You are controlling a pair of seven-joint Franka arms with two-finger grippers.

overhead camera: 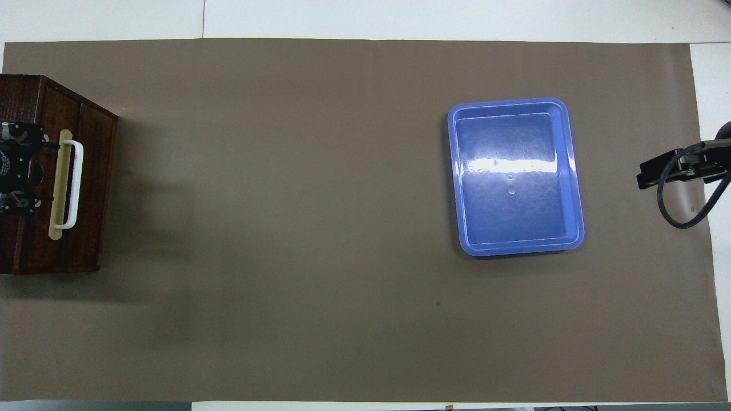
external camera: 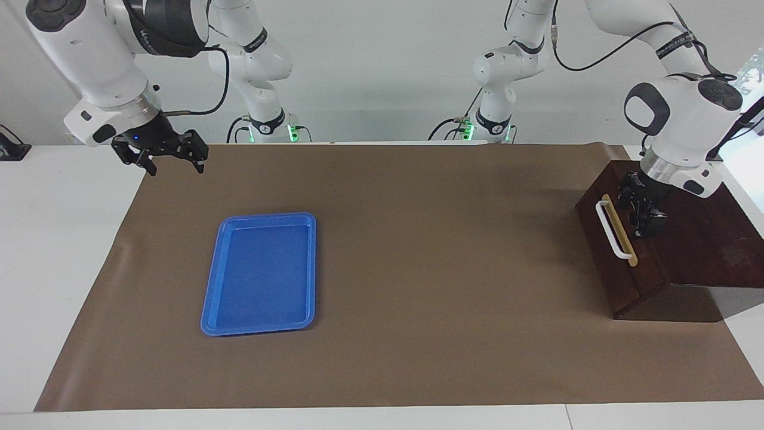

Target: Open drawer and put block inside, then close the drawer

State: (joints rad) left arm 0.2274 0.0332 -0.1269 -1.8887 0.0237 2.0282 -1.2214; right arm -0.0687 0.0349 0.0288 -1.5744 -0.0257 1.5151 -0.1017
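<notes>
**Item 1: drawer** (external camera: 603, 251). Single drawer of the dark wooden box (external camera: 707, 239), which sits at the left arm's end of the table, at about three o'clock in the facing view and nine o'clock in the overhead view. The dark front sits flush with the box. No pale interior shows. The white bar handle (external camera: 612, 230) on its tan strip points toward the middle of the table.

**Item 2: block.** Not visible in either view. Judged to lie inside the shut drawer, but this cannot be confirmed.

**Item 3: left gripper** (external camera: 643, 216). Poised over the top of the box, just beside the handle at its three o'clock in the facing view. Fingers are spread wide and hold nothing. Whether they touch the box top cannot be told.

**Item 4: right gripper** (external camera: 174, 166). The arm waits, with the gripper up in the air over the corner of the brown mat (external camera: 418, 269), at ten o'clock in the facing view. Fingers are spread and empty.

**Item 5: blue tray** (external camera: 209, 298). Nothing lies in it. It sits on the mat toward the right arm's end, at about five o'clock from the right gripper in the facing view.

**Step in hand (judgement).** The closing of the drawer appears done, so the task stands at or very near its end.

**Next move (judgement).** The left arm should lift straight up and clear of the box, keeping its fingers off the handle so the drawer is not pulled open again. It should then return to rest.
</notes>
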